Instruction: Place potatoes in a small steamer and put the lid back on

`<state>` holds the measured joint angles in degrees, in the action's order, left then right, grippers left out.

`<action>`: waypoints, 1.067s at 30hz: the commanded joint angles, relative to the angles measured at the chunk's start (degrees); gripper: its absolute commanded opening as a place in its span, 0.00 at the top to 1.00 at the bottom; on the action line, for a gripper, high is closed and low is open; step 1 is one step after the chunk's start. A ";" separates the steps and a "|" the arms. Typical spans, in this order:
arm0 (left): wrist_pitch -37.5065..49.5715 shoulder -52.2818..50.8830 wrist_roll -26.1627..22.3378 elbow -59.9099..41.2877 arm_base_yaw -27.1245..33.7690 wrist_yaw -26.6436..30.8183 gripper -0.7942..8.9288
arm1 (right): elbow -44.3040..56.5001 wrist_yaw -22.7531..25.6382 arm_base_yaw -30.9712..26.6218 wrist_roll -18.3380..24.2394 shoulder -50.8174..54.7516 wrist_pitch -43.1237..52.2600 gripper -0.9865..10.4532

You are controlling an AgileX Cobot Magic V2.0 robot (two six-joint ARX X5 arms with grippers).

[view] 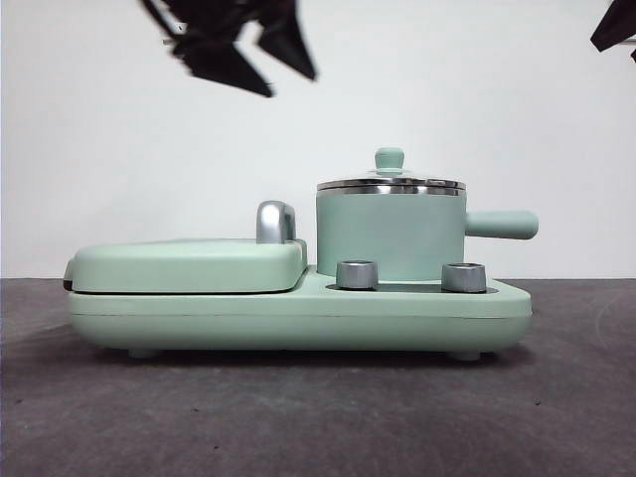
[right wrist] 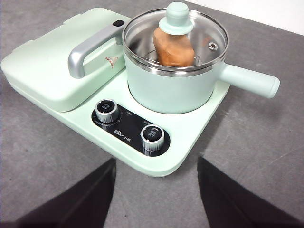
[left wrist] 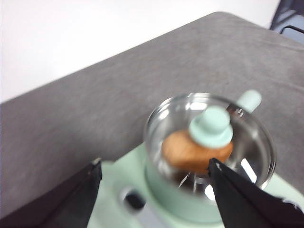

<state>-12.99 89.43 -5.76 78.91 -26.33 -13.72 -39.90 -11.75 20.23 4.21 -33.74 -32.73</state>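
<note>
The mint-green steamer pot point(view: 390, 237) stands on the right of the cooker base point(view: 298, 313), its stubby handle point(view: 502, 225) pointing right. The clear glass lid point(view: 391, 184) with a green knob point(view: 389, 159) sits on its rim. The orange-brown potato point(right wrist: 173, 47) lies inside, seen through the glass, also in the left wrist view point(left wrist: 192, 153). My left gripper point(left wrist: 154, 171) is open and empty, high above the pot; it shows at the top left of the front view point(view: 238, 45). My right gripper point(right wrist: 156, 164) is open and empty, back from the cooker's front.
A flat mint-green griddle cover point(view: 189, 264) with a chrome handle point(view: 275, 221) fills the cooker's left half. Two steel dials point(view: 357, 274) point(view: 463, 276) sit at the front. Grey table point(view: 298, 417) lies all around. A black tip point(view: 614, 28) shows at the top right corner.
</note>
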 commanded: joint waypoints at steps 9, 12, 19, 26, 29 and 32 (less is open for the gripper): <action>0.70 -24.39 5.49 -23.39 7.76 -0.24 0.55 | -0.04 -0.22 0.31 -0.39 -0.26 0.50 0.68; 0.50 -31.02 8.20 -30.03 9.49 -0.26 0.55 | -0.04 -0.22 0.33 -0.39 -0.26 0.48 0.68; -3.04 -43.50 12.90 -39.23 10.29 -0.22 0.55 | -0.04 -0.24 0.33 -0.63 -0.26 0.35 0.68; -9.86 -47.89 14.45 -41.16 10.29 0.39 0.55 | -0.04 -0.22 0.31 -0.57 -0.26 -0.15 0.68; -11.80 -47.91 17.14 -41.16 10.25 0.35 0.54 | -0.04 -0.44 0.33 -0.61 -0.13 -0.76 0.68; -11.85 -47.91 17.44 -41.16 10.23 0.35 0.60 | -0.07 -0.35 0.33 -0.61 0.59 -0.72 0.70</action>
<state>-25.47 41.32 10.52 37.60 -15.97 -13.45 -39.90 -11.97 20.23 4.19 -33.32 -33.89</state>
